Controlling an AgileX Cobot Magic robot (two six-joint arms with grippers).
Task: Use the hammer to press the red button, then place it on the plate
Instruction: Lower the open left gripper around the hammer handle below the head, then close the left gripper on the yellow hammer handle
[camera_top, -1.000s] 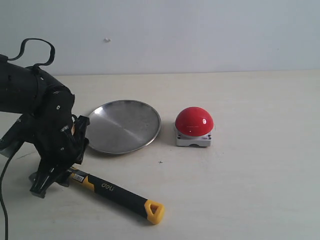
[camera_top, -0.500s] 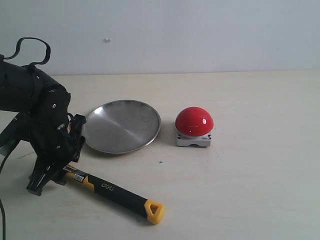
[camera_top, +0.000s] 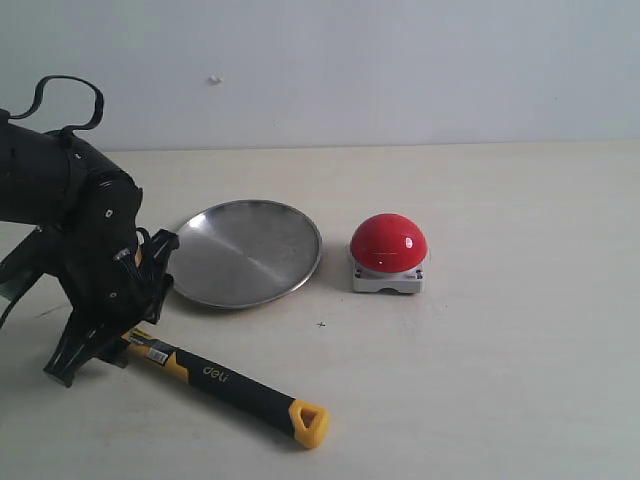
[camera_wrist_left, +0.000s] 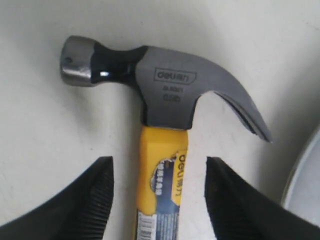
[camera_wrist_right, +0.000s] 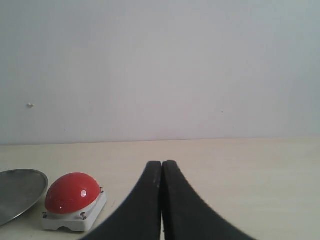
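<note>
The hammer (camera_top: 230, 385) lies flat on the table at the front left, its yellow end toward the front. In the left wrist view its steel head (camera_wrist_left: 170, 97) and yellow neck (camera_wrist_left: 162, 175) show. My left gripper (camera_wrist_left: 159, 167) is open, one finger on each side of the neck, with gaps on both sides. In the exterior view the left gripper (camera_top: 95, 345) hides the hammer head. The red button (camera_top: 388, 245) stands right of the silver plate (camera_top: 245, 252). My right gripper (camera_wrist_right: 162, 165) is shut on nothing, and the red button (camera_wrist_right: 72, 192) sits ahead of it to one side.
A pale wall runs behind the table (camera_top: 500, 350). The plate's rim (camera_wrist_left: 300, 185) shows at the edge of the left wrist view, close to the hammer's claw. The right arm does not show in the exterior view.
My left arm has barely moved over the hammer's head end. The hammer, plate and button have not moved.
</note>
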